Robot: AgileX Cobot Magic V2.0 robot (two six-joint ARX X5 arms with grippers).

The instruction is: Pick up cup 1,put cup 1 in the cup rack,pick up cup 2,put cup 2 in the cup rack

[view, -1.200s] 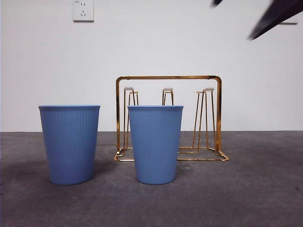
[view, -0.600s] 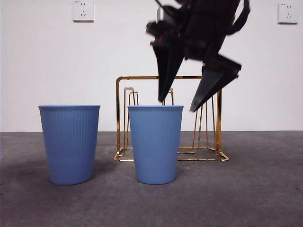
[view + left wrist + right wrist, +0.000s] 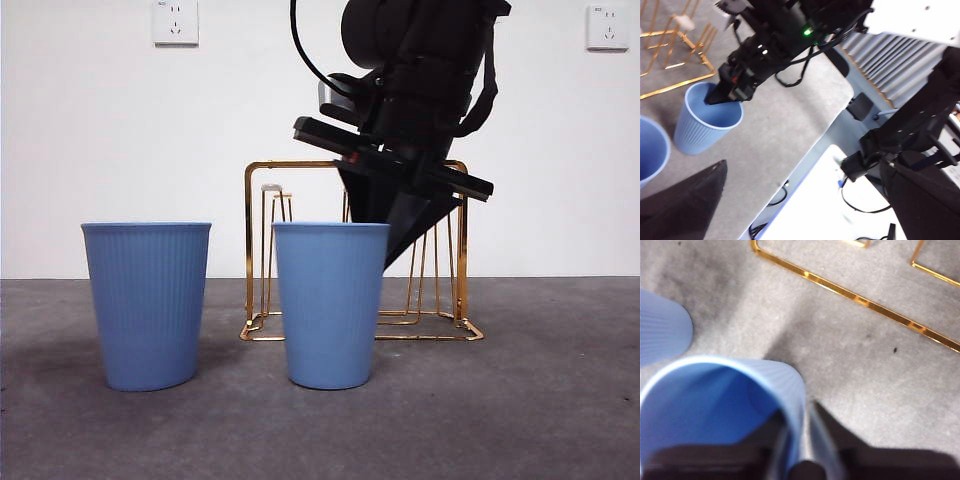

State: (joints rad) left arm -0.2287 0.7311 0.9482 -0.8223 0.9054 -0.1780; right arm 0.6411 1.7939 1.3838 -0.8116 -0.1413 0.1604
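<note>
Right hand (image 3: 372, 235) at centre frame, straddling the rim of the middle cup (image 3: 331, 305): one jaw inside, one outside against the wall, narrowly parted with the wall between; firm clamping not confirmable. Same cup (image 3: 722, 405) fills lower left of right wrist view, standing on grey tabletop (image 3: 540, 400). Second cup (image 3: 148, 303) at left, apart. Gold rack (image 3: 355, 250) behind, centre right. Left hand (image 3: 685, 210) two dark jaws at lower left and lower right of its view; wide open. Wall sockets (image 3: 176, 22) in upper corners.
</note>
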